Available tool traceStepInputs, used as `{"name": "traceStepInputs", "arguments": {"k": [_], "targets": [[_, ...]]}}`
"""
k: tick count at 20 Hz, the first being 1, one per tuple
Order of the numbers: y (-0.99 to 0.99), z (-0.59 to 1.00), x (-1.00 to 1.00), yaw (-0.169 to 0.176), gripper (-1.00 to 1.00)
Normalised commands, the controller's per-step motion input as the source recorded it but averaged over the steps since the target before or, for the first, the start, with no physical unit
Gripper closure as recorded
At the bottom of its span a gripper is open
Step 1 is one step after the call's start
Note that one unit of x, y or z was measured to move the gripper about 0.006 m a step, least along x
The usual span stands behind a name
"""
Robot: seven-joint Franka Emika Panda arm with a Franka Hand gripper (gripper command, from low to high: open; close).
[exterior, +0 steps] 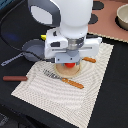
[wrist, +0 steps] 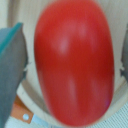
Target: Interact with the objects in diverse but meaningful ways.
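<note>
Filling the wrist view, the red tomato (wrist: 72,62) sits on a round wooden plate (exterior: 68,71); gripper (exterior: 71,61) fingers (wrist: 11,75) flank it, closed on its sides in a grasp.

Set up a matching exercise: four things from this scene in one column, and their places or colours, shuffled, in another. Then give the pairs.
Things:
1. tomato
2. frying pan
3. brown-handled utensil
4. bowl

Descriptions:
A. grey, at the mat's edge on the exterior view's left
B. red, between the hand's fingers
C. lying on the dark table, off the mat
D. pale, far corner on the exterior view's right

Pairs: 1-B, 2-A, 3-C, 4-D
</note>
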Motion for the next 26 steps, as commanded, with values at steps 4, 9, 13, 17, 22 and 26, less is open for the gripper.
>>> {"name": "traceStepInputs", "arguments": {"k": [4, 9, 13, 17, 22, 26], "targets": [[0.0, 0.7, -0.12, 0.04, -1.0], [0.09, 1.0, -0.22, 0.049, -1.0], [0.33, 0.59, -0.46, 0.044, -1.0], [0.43, 0.39, -0.68, 0.071, -1.0], [0.54, 0.53, -0.74, 0.114, -1.0], [0.38, 0.13, -0.92, 0.057, -1.0]]}}
